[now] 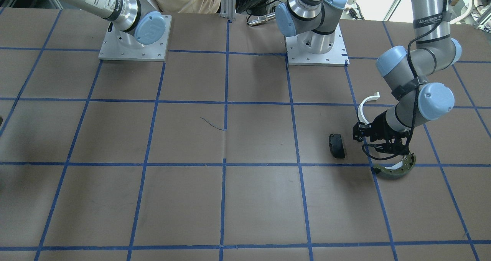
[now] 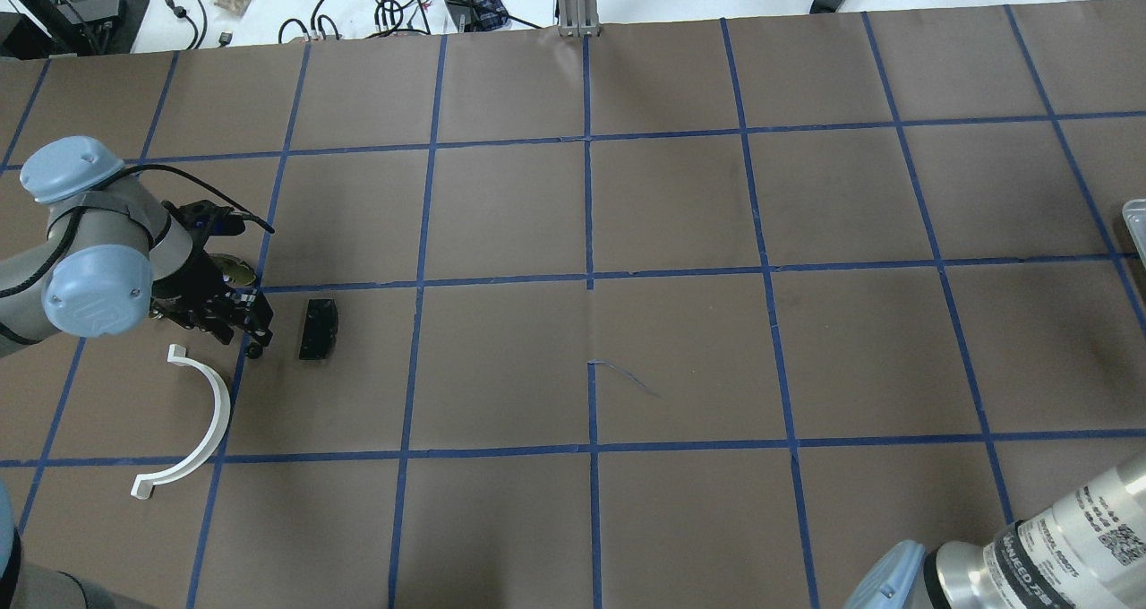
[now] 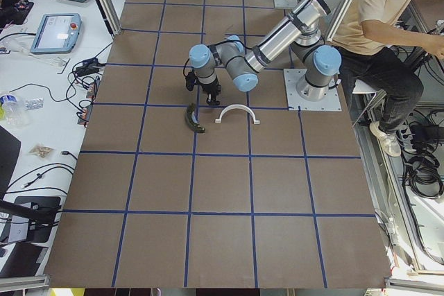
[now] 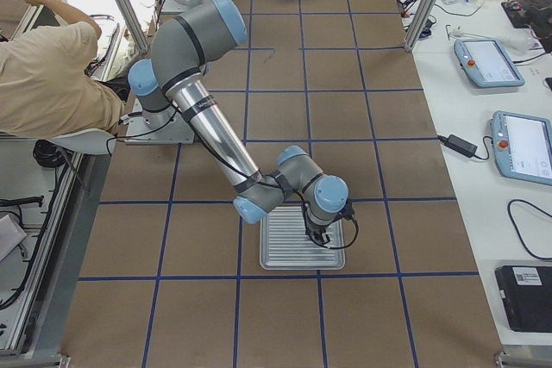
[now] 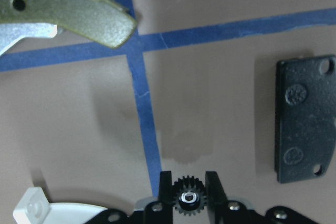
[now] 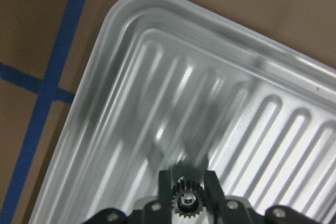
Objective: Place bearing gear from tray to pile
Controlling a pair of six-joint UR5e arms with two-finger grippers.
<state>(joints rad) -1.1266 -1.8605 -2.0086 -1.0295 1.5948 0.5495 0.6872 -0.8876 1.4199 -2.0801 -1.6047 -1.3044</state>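
Left gripper (image 5: 189, 182) opening, holding nothing, over the brown taped table (image 5: 210, 77) amid the pile.
Black rectangular pad (image 5: 306, 119) lies to one side, olive-green curved brake shoe (image 5: 73, 17) is cut off at the frame edge, white plastic half-ring (image 5: 47, 211) is mostly cropped. Right gripper (image 6: 187, 178) is over the ribbed silver metal tray (image 6: 157, 77).

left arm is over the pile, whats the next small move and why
Probably keep opening the left gripper's fingers. They are parting above bare table, with nothing held between them. The brake shoe, white half-ring and black pad lie around that spot.
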